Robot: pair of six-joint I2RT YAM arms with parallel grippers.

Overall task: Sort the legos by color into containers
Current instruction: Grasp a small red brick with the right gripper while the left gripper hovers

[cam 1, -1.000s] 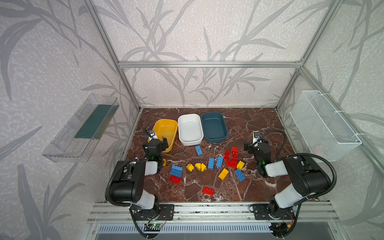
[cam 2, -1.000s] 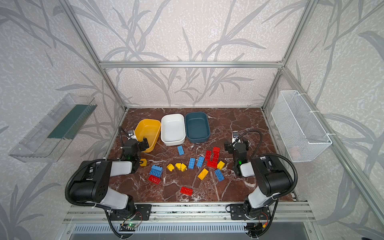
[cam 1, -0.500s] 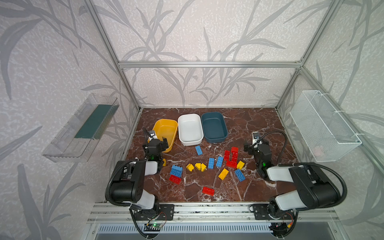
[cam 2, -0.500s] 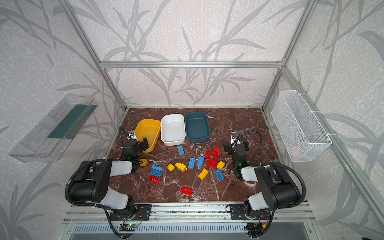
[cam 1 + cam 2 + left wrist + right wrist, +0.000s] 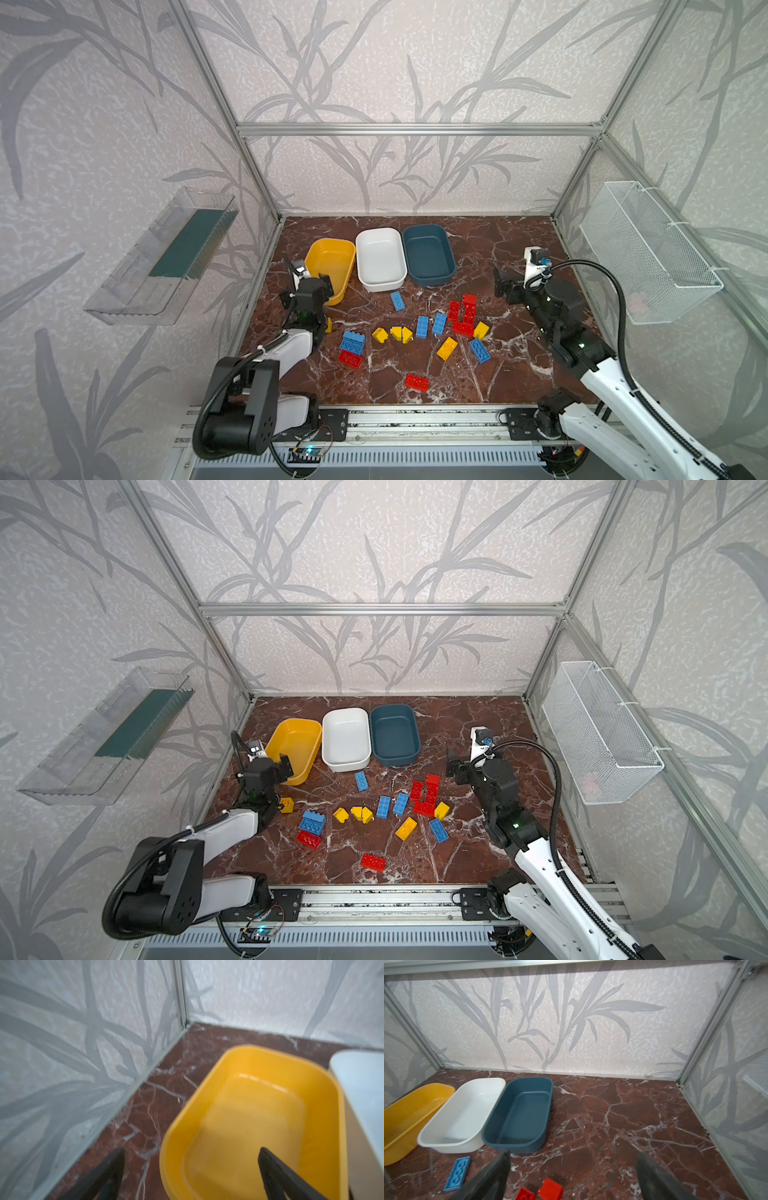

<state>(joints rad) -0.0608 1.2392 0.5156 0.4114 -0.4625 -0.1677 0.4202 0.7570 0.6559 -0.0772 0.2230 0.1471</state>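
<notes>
Red, yellow and blue legos lie scattered on the marble floor in both top views, among them a red cluster [image 5: 463,309], yellow wedges [image 5: 395,333] and a blue brick [image 5: 397,301]. Behind them the containers stand in a row, all empty: yellow [image 5: 330,266], white [image 5: 380,257], teal [image 5: 428,253]. My left gripper [image 5: 309,276] hangs open over the yellow container's near rim [image 5: 166,1157], holding nothing. My right gripper [image 5: 513,282] is open just right of the red cluster; two red bricks [image 5: 550,1188] lie on the floor between and below its fingers [image 5: 502,1167].
A clear tray [image 5: 166,257] hangs on the left wall and a white wire basket [image 5: 648,249] on the right wall. A small yellow brick [image 5: 328,325] lies close to the left arm. Aluminium frame posts mark the back corners.
The right arm has raised its elbow up and back, lifting its gripper higher above the table. The left arm has moved a little.
</notes>
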